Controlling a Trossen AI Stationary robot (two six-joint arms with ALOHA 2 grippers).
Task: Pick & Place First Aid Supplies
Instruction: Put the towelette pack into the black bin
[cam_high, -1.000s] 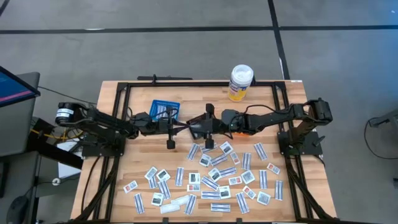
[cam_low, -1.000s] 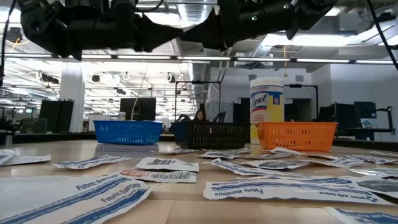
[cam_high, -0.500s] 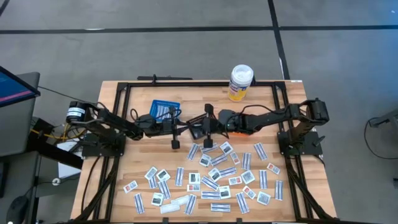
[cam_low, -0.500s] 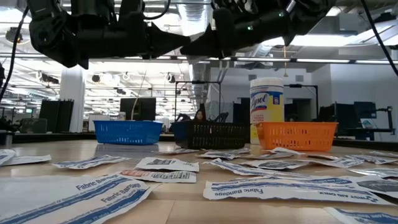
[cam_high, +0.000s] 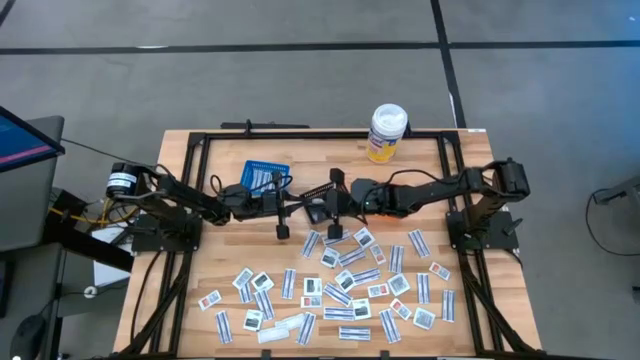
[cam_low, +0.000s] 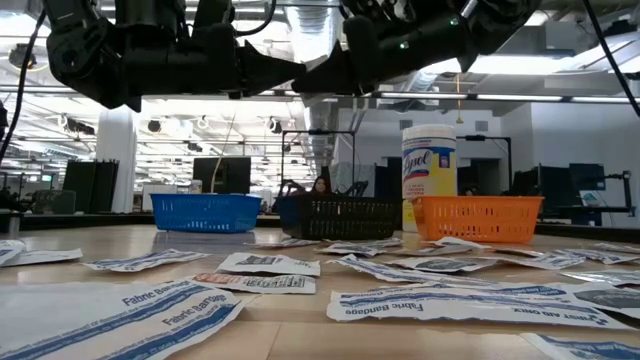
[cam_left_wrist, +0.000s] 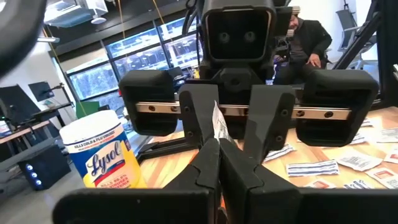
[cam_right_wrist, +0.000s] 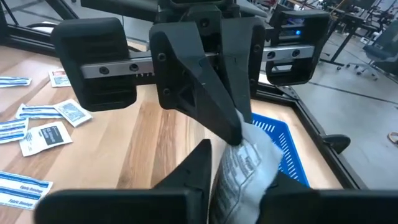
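Note:
A white packet with grey print hangs in the air above the middle of the table, between my two grippers, which face each other tip to tip. My left gripper comes from the table's left and is shut on it. My right gripper comes from the right, its fingers around the same packet. The other first aid supplies, many flat white packets and strips, lie loose on the near half of the table. My left gripper pinches one end of the packet between its two fingertips, level, from the table's left. The packet is lifted well clear of the table. My right gripper has the packet's other end between its two fingers, level, from the table's right. One finger lies against the packet's side; the packet hides the other. The packet looks crumpled between them.
A blue basket stands just behind my left gripper. A black basket and an orange basket stand under the right arm. A white bottle with a yellow label is at the far edge. Black frame rails border the table.
My left gripper has gone toward the table's right edge, up to my right gripper, and the two now stand tip to tip. Over the last half second both have kept still.

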